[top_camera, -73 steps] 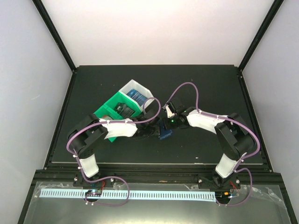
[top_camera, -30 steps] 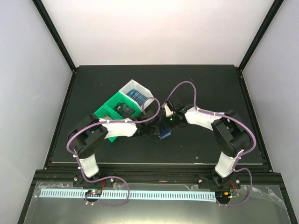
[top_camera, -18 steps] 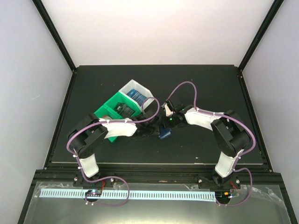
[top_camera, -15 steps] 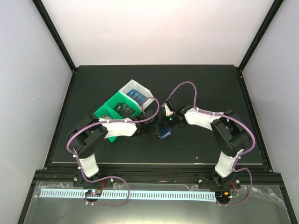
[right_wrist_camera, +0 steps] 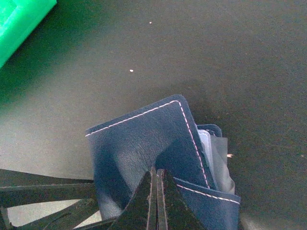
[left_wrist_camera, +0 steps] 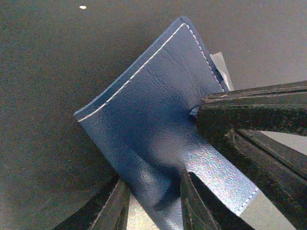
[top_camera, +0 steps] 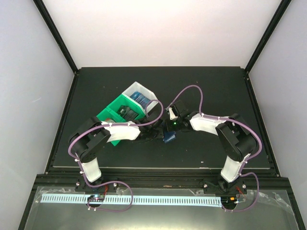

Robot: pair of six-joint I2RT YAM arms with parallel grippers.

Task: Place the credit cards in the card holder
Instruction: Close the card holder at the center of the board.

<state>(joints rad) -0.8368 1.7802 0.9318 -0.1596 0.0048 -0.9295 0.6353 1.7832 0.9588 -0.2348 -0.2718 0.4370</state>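
The card holder (top_camera: 169, 137), a dark blue wallet with white stitching, lies mid-table between my two arms. In the left wrist view the card holder (left_wrist_camera: 144, 110) runs down between the fingers of my left gripper (left_wrist_camera: 153, 182), which is part open around its lower part. My right gripper (right_wrist_camera: 156, 170) is shut on the edge of the card holder's (right_wrist_camera: 139, 139) flap. Pale card edges (right_wrist_camera: 211, 143) stick out of its right side. More credit cards (top_camera: 140, 98), blue and dark, sit in the bin.
The green-and-white bin (top_camera: 113, 109) stands just left of and behind the wallet, close to my left forearm; its green corner (right_wrist_camera: 19, 24) shows in the right wrist view. The right gripper's black fingers (left_wrist_camera: 249, 120) cross the left wrist view.
My right arm has edged slightly left and back over the wallet. The wallet and the left gripper have stayed put.
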